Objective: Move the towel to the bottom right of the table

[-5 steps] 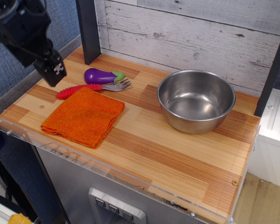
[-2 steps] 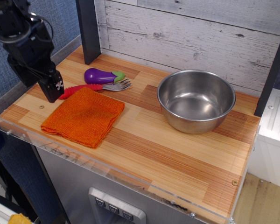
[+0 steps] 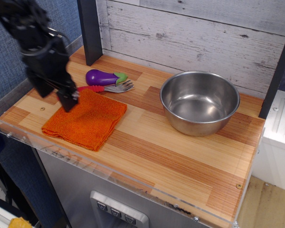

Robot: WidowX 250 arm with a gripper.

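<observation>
The orange knitted towel [image 3: 88, 118] lies folded flat at the front left of the wooden table [image 3: 180, 161]. My black gripper [image 3: 69, 100] hangs at the towel's back left edge, its tip low over or touching the cloth. Its image is blurred and the fingers overlap, but it is open. It holds nothing that I can see.
A purple toy eggplant [image 3: 102, 77] and a red-handled fork [image 3: 110, 88] lie just behind the towel. A steel bowl [image 3: 199, 102] stands at the back right. A dark post [image 3: 89, 28] rises at the back left. The clear plastic edge [image 3: 109, 176] runs along the front.
The gripper has come down and to the right, from above the table's left edge to the towel's back left edge. The towel has not moved.
</observation>
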